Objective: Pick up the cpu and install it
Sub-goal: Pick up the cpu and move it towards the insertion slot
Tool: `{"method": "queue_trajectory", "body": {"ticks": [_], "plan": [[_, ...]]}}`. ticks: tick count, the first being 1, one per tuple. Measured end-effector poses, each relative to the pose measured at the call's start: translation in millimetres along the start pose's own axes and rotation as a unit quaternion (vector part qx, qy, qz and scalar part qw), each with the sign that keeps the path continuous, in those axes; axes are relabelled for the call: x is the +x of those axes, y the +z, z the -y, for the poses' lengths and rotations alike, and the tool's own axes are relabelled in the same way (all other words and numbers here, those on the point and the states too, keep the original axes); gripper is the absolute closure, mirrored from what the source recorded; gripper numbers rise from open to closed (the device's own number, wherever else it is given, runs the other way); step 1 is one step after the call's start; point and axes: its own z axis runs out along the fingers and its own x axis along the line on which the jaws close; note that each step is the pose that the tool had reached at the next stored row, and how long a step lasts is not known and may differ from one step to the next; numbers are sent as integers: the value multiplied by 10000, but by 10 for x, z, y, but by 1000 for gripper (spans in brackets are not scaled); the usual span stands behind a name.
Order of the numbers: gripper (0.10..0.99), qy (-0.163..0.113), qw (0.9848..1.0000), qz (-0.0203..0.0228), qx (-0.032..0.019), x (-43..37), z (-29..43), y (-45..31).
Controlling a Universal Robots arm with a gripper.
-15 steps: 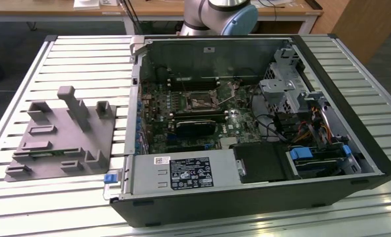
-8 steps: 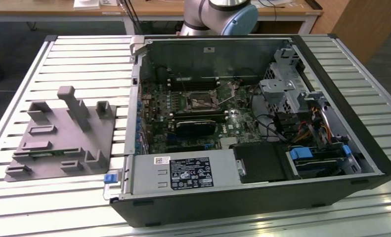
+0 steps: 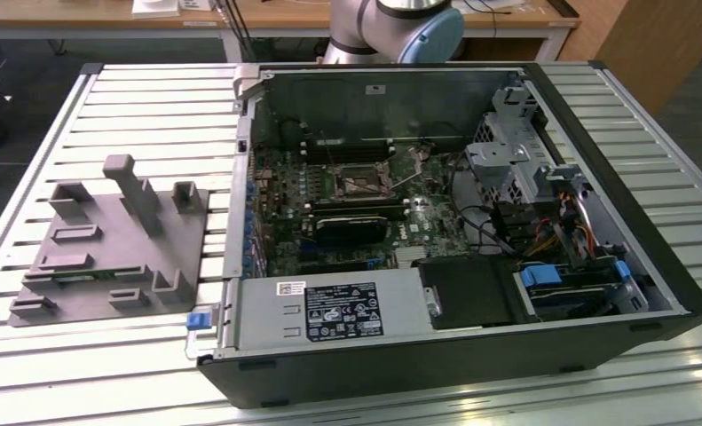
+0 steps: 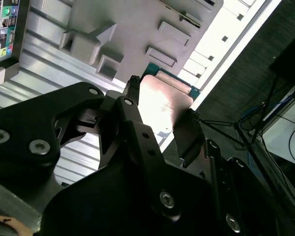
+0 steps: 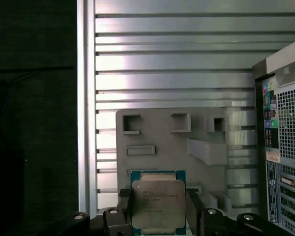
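Note:
In both wrist views my gripper is shut on the cpu, a flat square chip with a dull silver top and a green rim. Black fingers press on two opposite edges of it. In the second wrist view the cpu sits between the fingertips, well above the grey studded tray. That tray lies on the slatted table under the chip. In the exterior view the tray sits at the exterior view's left of the open computer case, whose metal-framed socket lies on the green board.
The open computer case takes up the middle and the exterior view's right of the slatted metal table. Its rear panel stands close beside the tray. The arm's base rises behind the case. Cables, a drive cage and a power supply crowd the case interior.

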Motion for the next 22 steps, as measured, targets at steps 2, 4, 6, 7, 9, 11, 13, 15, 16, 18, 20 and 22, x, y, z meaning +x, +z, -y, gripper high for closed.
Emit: {"method": "queue_trajectory", "body": {"ticks": [2, 4, 6, 7, 9, 11, 13, 15, 16, 18, 20, 22], "plan": [[557, 0, 10000, 1, 0, -35, -2, 2], [557, 0, 10000, 1, 0, -66, -3, 3], [557, 0, 10000, 1, 0, -98, -4, 3], [557, 0, 10000, 0, 0, -113, -5, 4], [557, 0, 10000, 0, 0, -142, -6, 4], [557, 0, 10000, 1, 0, -168, -7, 6], [557, 0, 10000, 0, 0, -191, -8, 6], [557, 0, 10000, 0, 0, -217, -9, 7], [557, 0, 10000, 0, 0, -230, -9, 7], [557, 0, 10000, 0, 0, -256, -10, 7], [557, 0, 10000, 0, 0, -279, -11, 8], [557, 0, 10000, 1, 0, -303, -12, 9]]}}
